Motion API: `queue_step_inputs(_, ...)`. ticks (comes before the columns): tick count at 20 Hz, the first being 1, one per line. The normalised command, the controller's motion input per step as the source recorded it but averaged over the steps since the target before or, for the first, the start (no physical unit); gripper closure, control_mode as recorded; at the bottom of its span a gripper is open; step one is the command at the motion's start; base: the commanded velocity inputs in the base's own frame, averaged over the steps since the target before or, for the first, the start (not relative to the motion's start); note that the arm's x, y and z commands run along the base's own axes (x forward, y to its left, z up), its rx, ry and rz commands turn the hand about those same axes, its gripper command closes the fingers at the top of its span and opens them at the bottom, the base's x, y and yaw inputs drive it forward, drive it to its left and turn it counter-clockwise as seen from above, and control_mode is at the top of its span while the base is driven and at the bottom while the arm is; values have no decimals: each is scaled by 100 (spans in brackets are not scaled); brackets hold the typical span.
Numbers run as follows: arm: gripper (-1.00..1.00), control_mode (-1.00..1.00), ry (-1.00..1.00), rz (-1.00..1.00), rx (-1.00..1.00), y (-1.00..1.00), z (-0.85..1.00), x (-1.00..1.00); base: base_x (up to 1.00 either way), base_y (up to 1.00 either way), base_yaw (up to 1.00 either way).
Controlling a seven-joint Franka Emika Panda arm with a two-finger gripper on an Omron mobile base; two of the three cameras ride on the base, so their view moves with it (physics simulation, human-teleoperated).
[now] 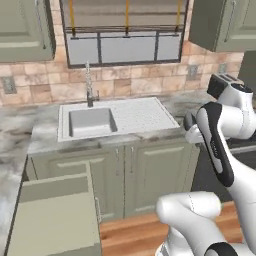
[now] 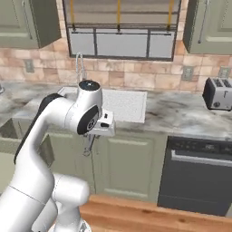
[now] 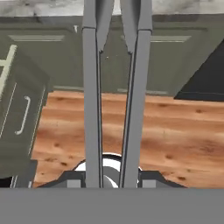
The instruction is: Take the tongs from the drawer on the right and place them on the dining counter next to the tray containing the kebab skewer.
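**Tongs gripped above the kitchen floor**

Wooden floorboards (image 3: 175,140) stretch below the claw (image 3: 111,179), with sage-green cupboard doors (image 3: 127,61) beyond it and the marbled worktop (image 3: 183,6) along the far edge. From the hand camera, the tongs (image 3: 92,109) run straight out from between the claw's fingers, their two long grey arms side by side and reaching toward the cupboards; the claw is pinched onto them near its tips. From the right base camera, the claw (image 2: 89,144) hangs under the white wrist, in front of the cupboard beneath the sink (image 2: 129,104), with the tongs (image 2: 87,147) dangling just below it as a thin dark shape. Off to the claw's side, in the left base camera, the drawer (image 1: 55,220) stands pulled out, its pale inside showing. A toaster (image 2: 217,93) sits on the worktop well apart from the claw.
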Motion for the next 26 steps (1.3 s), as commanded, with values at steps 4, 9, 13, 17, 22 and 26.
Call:
queue_step_inputs(4, 100, 100, 0, 0, 0, 0, 0, 0, 0, 22, -93)
queue_step_inputs(9, 100, 100, 0, 0, 0, 0, 0, 0, 0, 21, -92)
queue_step_inputs(13, 100, 100, 0, 0, 0, 0, 0, 0, 0, 21, -92)
queue_step_inputs(17, 100, 100, 0, 0, 0, 0, 0, 0, 0, 20, -92)
queue_step_inputs(22, 100, 100, 0, 0, 0, 0, 0, 0, 0, 17, -93)
queue_step_inputs(26, 100, 100, 0, 0, 0, 0, 0, 0, 0, 15, -94)
